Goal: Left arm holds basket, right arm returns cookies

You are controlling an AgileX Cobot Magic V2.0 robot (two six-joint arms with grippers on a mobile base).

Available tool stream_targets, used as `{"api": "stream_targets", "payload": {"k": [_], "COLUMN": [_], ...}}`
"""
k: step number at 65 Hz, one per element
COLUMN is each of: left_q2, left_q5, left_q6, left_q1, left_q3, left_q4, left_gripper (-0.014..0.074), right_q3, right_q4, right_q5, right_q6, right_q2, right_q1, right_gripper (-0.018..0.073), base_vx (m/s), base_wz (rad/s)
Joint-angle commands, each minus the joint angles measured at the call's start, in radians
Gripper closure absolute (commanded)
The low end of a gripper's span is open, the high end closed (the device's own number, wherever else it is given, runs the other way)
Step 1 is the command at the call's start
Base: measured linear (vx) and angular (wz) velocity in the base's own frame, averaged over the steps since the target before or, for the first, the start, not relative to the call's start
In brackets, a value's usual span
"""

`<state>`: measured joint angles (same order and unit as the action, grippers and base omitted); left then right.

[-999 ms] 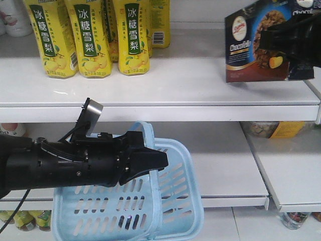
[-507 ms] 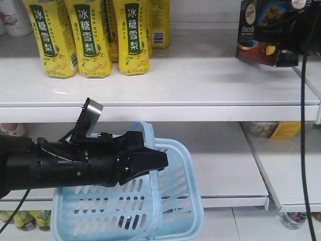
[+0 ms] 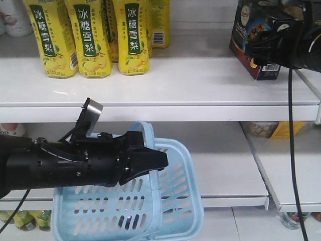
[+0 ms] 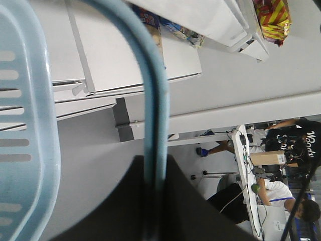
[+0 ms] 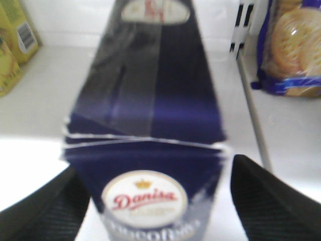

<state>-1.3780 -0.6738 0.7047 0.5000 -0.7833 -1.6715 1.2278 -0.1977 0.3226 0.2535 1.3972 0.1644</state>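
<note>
Dark blue cookies box (image 3: pixel 249 37) on the top shelf (image 3: pixel 165 85), clamped between the right gripper (image 5: pixel 155 201) fingers, left gripper (image 3: pixel 150 161) closed on the basket (image 3: pixel 173 201) handle below that shelf

Yellow drink bottles (image 3: pixel 85 37) upright on white upper shelf (image 3: pixel 165 83); blue-wrapped biscuit pack (image 5: pixel 293 50) on adjacent shelf

The right arm's black gripper (image 3: pixel 281 47) hides most of the front of the dark blue rectangular cookie box (image 3: pixel 253 42), and its own rear runs off the right edge. In the right wrist view that box is blurred and cut off at the bottom edge, with only 2 dark finger pads (image 5: pixel 273 193) showing. The thick black left arm (image 3: pixel 60 165) covers part of the light blue slotted plastic basket (image 3: pixel 170 201), whose base is cropped below.
</note>
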Motion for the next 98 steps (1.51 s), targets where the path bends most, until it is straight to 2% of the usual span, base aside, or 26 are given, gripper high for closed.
{"api": "stream_targets", "payload": {"k": [1,37,60,85,98], "left_q2": [0.038,0.038,0.038,0.038,0.038], "left_q5": [-0.017,-0.017,-0.017,-0.017,-0.017], "left_q6": [0.012,0.012,0.012,0.012,0.012], "left_q1": [-0.003,-0.003,-0.003,-0.003,-0.003], "left_q3": [-0.038,-0.038,-0.038,-0.038,-0.038], "left_q4": [-0.108,-0.108,-0.108,-0.108,-0.108], "left_gripper": [0.0602,0.0602,0.0602,0.0602,0.0602], "right_q3": [0.031,0.015,-0.421,-0.778,-0.926], "right_q4": [-0.007,-0.006,-0.008,-0.014,-0.022], "right_q5": [-0.029,0.215,0.029,0.024,0.003], "right_q6": [-0.01,-0.019,-0.035,-0.036,-0.04], "right_q2": [-0.061,-0.27,-0.679,-1.182,-1.272], "right_q1": [-0.003,-0.003,-0.003,-0.003,-0.003], "right_gripper": [-0.0008,-0.0007,-0.0007,-0.0007,-0.0007], "base_vx": [0.0,0.0,0.0,0.0,0.0], "base_wz": [0.0,0.0,0.0,0.0,0.0]}}
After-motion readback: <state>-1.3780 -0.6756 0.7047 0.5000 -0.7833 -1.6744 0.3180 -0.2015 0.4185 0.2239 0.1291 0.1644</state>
